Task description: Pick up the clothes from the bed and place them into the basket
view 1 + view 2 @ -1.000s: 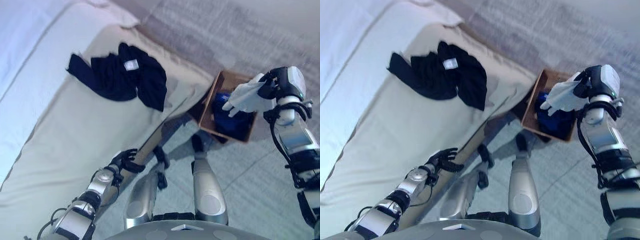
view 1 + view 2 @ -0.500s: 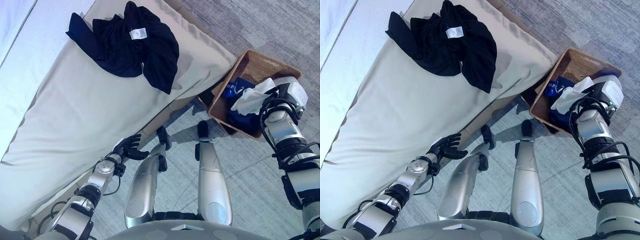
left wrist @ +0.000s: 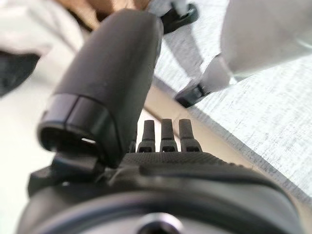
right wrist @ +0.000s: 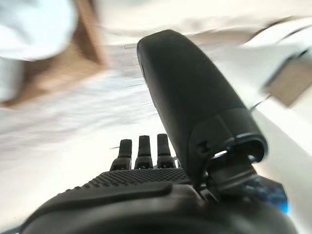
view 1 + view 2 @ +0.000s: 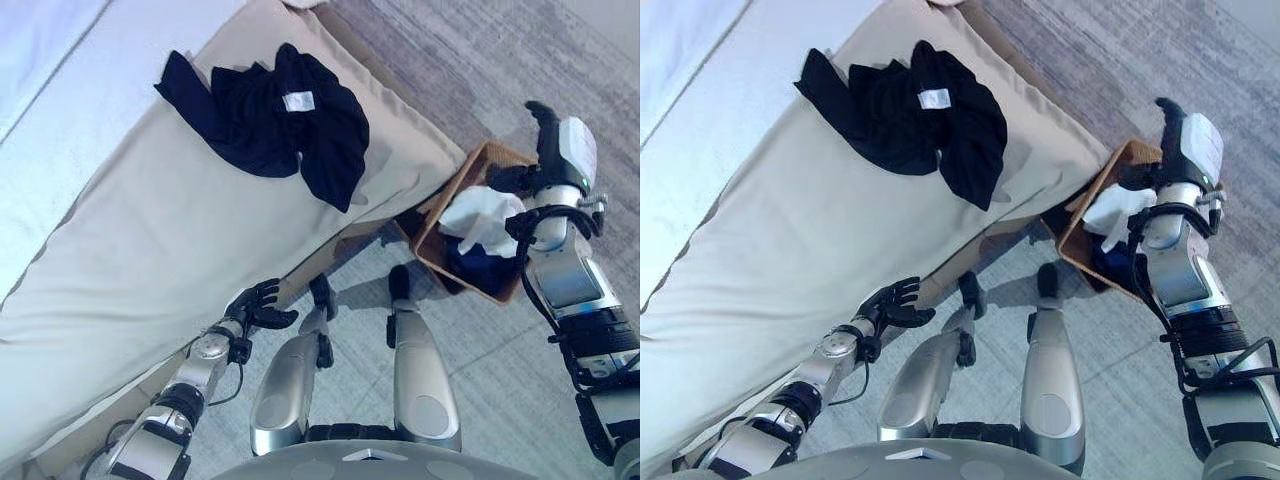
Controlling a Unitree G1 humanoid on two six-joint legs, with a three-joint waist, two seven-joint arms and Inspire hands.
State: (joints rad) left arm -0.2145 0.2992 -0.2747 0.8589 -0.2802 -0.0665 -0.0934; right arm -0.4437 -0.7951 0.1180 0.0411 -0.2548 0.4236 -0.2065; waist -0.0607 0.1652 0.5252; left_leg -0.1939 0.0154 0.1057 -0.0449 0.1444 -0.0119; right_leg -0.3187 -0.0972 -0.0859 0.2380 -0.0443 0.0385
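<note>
A heap of black clothes with a white label lies on the beige bed. A brown wicker basket stands on the floor by the bed's corner, with a white cloth on top of a blue garment inside it. My right hand is raised above the basket's far side, open and empty; its straight fingers show in the right wrist view. My left hand hangs low by the bed's near edge, open and empty, with its fingers straight.
The bed's side and wooden base run between the black clothes and the basket. Grey floor lies in front of the basket. A pale blue sheet covers the far side of the bed.
My right hand held the white cloth over the basket, lowered it in, let it go and has risen empty. The camera has shifted. The left hand has stayed by the bed's edge.
</note>
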